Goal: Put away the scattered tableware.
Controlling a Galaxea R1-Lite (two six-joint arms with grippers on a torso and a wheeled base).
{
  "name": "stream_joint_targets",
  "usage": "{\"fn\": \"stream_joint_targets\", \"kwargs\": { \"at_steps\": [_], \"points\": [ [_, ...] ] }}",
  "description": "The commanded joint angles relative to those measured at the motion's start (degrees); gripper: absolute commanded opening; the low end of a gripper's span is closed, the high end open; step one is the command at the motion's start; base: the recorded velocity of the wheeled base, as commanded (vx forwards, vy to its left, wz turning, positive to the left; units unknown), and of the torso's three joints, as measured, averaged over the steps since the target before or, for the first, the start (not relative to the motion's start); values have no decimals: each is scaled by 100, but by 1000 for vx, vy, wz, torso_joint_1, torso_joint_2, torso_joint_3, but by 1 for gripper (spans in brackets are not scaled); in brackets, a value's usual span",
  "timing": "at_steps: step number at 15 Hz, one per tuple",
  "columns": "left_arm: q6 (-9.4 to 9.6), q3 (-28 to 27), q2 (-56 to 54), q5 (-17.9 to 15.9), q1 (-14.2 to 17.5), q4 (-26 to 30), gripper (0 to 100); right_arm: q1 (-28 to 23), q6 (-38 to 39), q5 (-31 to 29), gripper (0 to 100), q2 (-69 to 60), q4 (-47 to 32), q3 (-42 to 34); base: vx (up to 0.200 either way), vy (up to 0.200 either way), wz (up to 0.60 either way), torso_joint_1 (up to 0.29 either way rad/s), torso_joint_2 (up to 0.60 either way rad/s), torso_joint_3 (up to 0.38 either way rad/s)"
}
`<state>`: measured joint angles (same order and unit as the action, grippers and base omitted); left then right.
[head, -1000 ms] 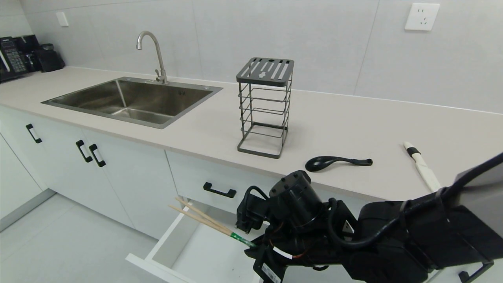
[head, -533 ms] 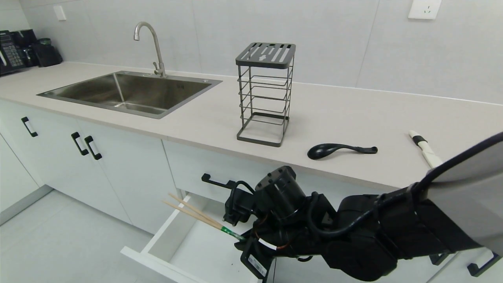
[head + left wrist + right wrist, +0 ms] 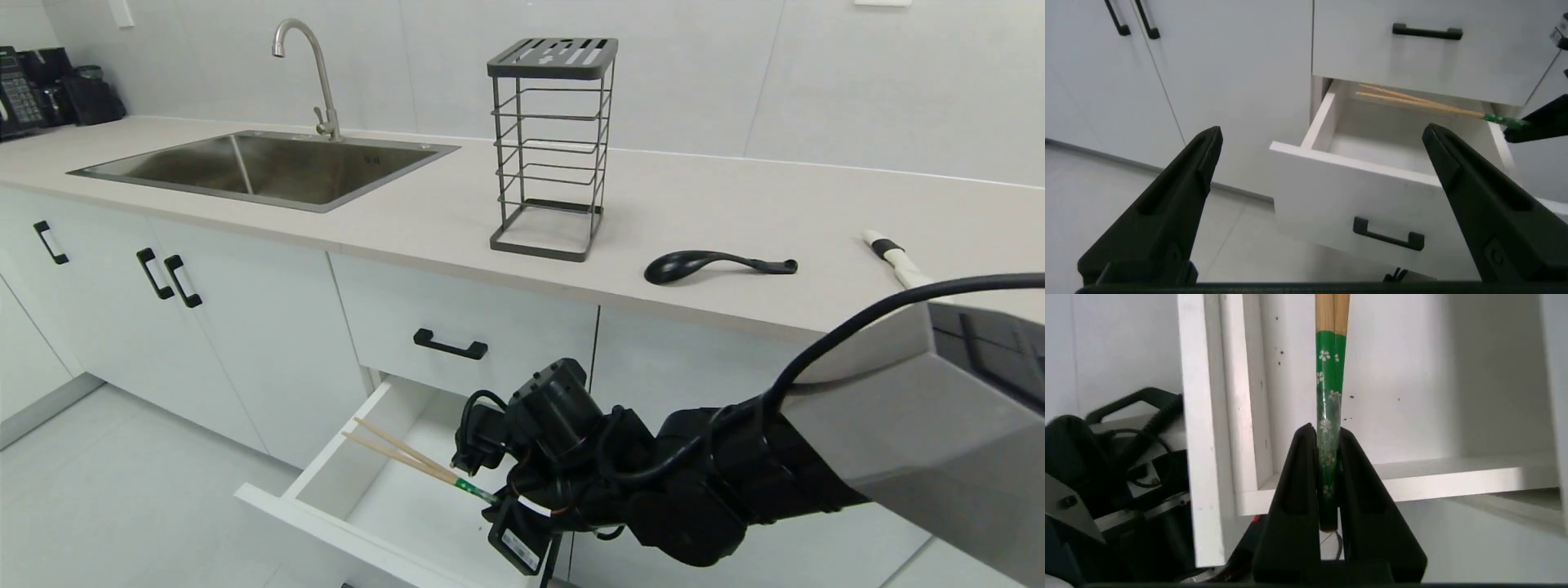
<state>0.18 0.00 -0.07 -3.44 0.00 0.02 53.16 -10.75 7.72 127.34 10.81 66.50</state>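
Note:
A pair of wooden chopsticks [image 3: 408, 461] with green flowered ends [image 3: 1328, 392] is held level over the open white drawer [image 3: 359, 498], tips toward its left wall. My right gripper [image 3: 490, 494] [image 3: 1327, 498] is shut on their green ends. A black spoon [image 3: 718, 265] lies on the counter right of the wire rack. A white utensil with a black band [image 3: 894, 257] lies farther right. My left gripper [image 3: 1323, 139] stands open in front of the drawer [image 3: 1372, 175], holding nothing, with the chopsticks [image 3: 1421, 102] beyond it.
A dark wire rack [image 3: 551, 147] stands mid-counter, a steel sink [image 3: 261, 167] with a tap to its left. Above the open drawer is a shut drawer with a black handle [image 3: 449, 345]. Cabinet doors [image 3: 163, 278] are shut at the left.
The head camera has moved, so the counter sits higher in the picture. My right gripper with the chopsticks has sunk closer to the drawer and slightly left.

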Motion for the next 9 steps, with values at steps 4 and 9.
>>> {"fn": "stream_joint_targets", "kwargs": {
  "at_steps": [4, 9],
  "points": [
    [-1, 0, 7, 1, 0, -2, 100, -87, -23, 2, 0, 344, -211, 496, 0, 0, 0, -138, 239, 104],
    [-1, 0, 7, 1, 0, -2, 100, -60, -23, 2, 0, 353, -255, 539, 0, 0, 0, -9, 98, 32]
  ]
}}
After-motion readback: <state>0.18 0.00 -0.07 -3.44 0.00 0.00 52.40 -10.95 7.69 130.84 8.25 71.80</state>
